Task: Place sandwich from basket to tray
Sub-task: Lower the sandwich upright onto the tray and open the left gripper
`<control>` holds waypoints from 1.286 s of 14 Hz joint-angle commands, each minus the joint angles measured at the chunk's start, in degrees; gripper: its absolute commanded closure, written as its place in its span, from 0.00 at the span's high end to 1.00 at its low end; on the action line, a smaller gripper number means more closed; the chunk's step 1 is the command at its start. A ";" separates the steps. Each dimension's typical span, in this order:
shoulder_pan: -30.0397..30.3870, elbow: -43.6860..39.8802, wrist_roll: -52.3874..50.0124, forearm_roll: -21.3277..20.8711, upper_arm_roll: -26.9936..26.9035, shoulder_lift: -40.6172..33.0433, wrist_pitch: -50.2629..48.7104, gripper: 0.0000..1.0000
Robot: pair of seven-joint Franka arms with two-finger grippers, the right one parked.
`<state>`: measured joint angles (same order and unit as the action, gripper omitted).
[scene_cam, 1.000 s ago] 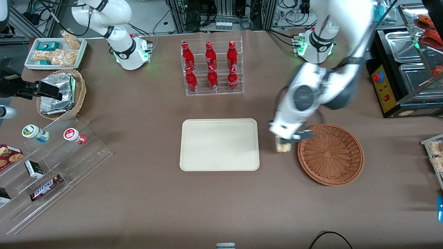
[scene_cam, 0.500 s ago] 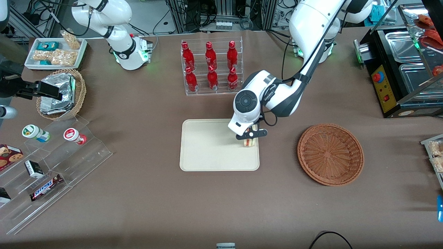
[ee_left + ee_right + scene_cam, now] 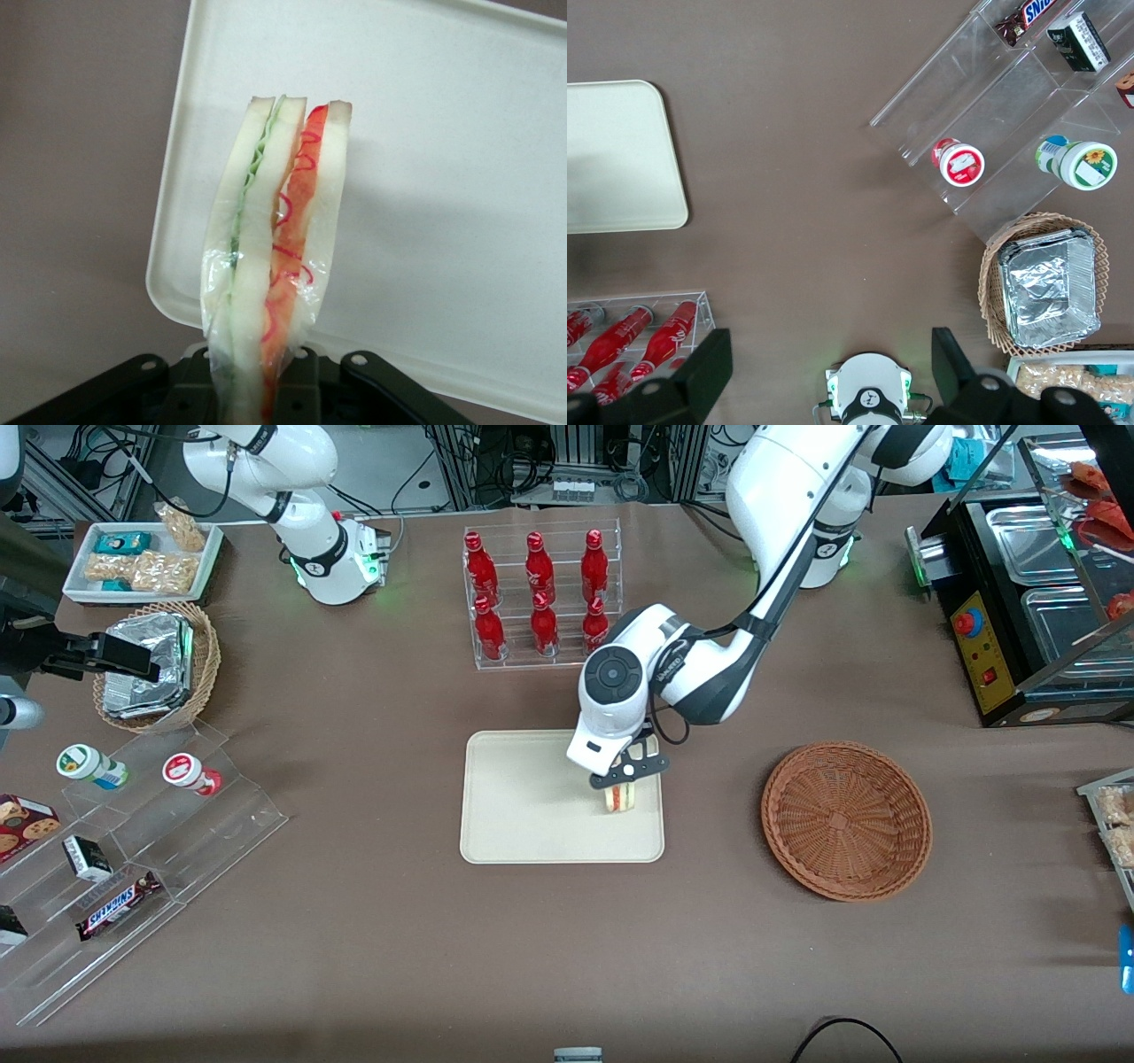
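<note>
While the gripper (image 3: 625, 776) hangs over the tray (image 3: 523, 815), at the end of it nearer the working arm, its fingers are closed on the sandwich (image 3: 622, 797), which sticks out below them toward the tray floor. From the left wrist view the sandwich (image 3: 270, 266) is a wrapped wedge pinched across its flat bread faces, with its long axis running straight out from the fingers and its narrow layered edge showing green filling on one side and red on the other. What the coming move turns on is the gap between the sandwich's outer end and the tray (image 3: 443, 177): the cream surface fills the space around it, so the wedge looks to be well within the rim, but whether that end already touches the floor cannot be told from either view. If released standing on end, such a thin wedge would likely tip onto one bread face, so a low release seems wise. The dark gripper fingers show on both sides of the sandwich's base, and the arm's wrist hides part of the tray's edge in the front view. The wicker basket (image 3: 846, 819) sits apart on the table with nothing in it, toward the working arm's end.
</note>
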<state>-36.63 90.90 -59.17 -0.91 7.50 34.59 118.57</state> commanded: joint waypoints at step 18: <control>-1.28 -10.39 1.23 -1.72 -6.10 -1.52 -9.63 1.00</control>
<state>-41.10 78.42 -60.75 -2.83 2.07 39.94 114.31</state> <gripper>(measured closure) 0.000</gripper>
